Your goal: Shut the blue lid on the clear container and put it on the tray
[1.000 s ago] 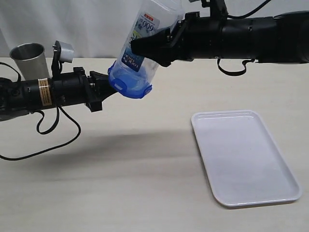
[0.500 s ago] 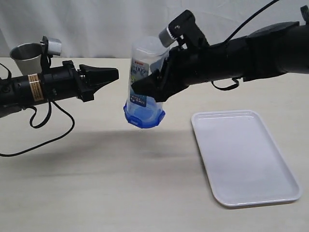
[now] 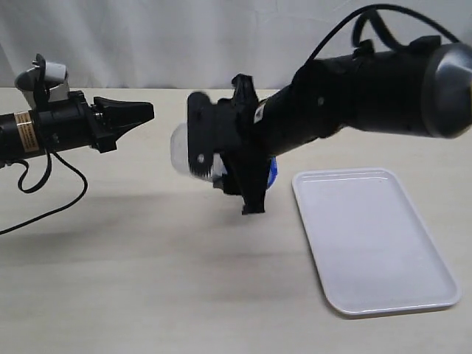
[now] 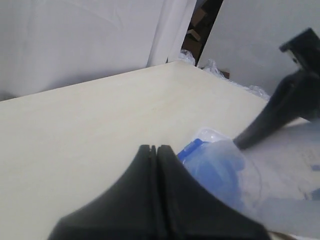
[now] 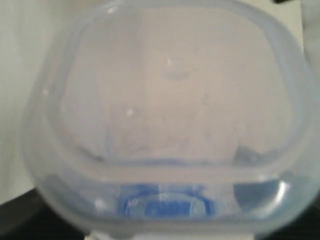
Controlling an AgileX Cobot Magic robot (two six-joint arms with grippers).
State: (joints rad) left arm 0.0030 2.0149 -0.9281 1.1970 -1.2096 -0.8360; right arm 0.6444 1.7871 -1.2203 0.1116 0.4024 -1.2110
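My right gripper is shut on the clear container, which hangs on its side above the table, left of the tray. The container's base points left and the blue lid sits on its right end, mostly hidden behind the arm. The right wrist view is filled by the container's base, with the lid showing blue through it. My left gripper is shut and empty, hanging apart to the container's left. In the left wrist view its tip points toward the container and lid.
A steel cup stands at the back left, mostly hidden behind the left arm. The left arm's black cable loops over the table on the left. The tray holds nothing.
The right arm has rolled and lowered the container from upside down to lying sideways, nearer the tray. The left gripper has drawn back to the left and stays shut.
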